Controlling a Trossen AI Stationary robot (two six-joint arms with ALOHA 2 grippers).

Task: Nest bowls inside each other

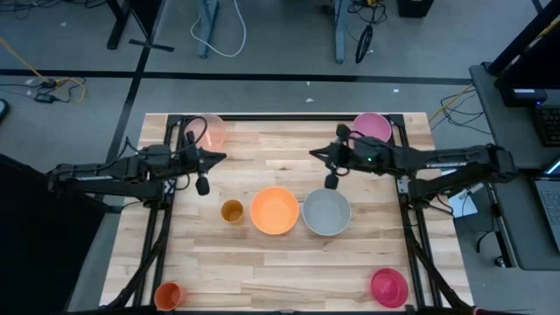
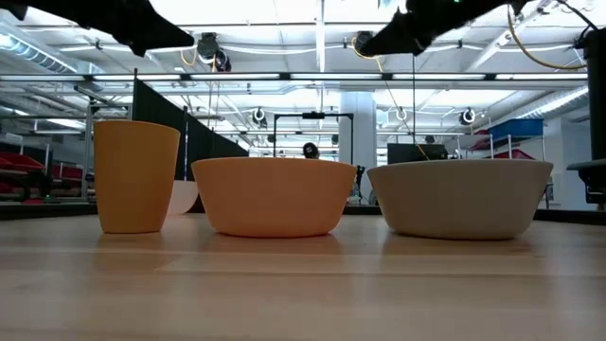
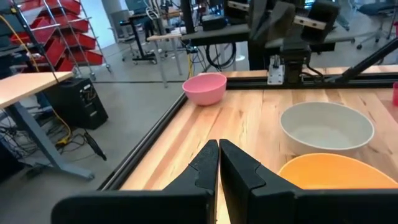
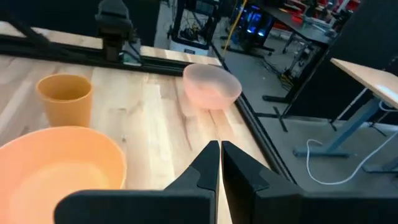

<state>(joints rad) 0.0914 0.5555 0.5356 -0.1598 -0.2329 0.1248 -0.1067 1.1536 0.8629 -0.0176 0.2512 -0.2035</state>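
The orange bowl (image 1: 275, 211) and the grey bowl (image 1: 326, 213) stand side by side at the table's middle, each on its base. The pale pink bowl (image 1: 210, 129) is at the far left corner, the mid pink bowl (image 1: 372, 128) at the far right, and the magenta bowl (image 1: 388, 287) at the near right. My left gripper (image 3: 219, 149) is shut and empty, raised above the table's left side (image 1: 223, 157). My right gripper (image 4: 219, 152) is shut and empty too, raised on the right (image 1: 312, 154). Both point toward the table's middle.
An amber cup (image 1: 232, 211) stands just left of the orange bowl. An orange cup (image 1: 167, 295) sits at the near left corner. Black rails (image 1: 404, 175) run along the table's left, right and far sides. Bare wood lies between the middle bowls and the near edge.
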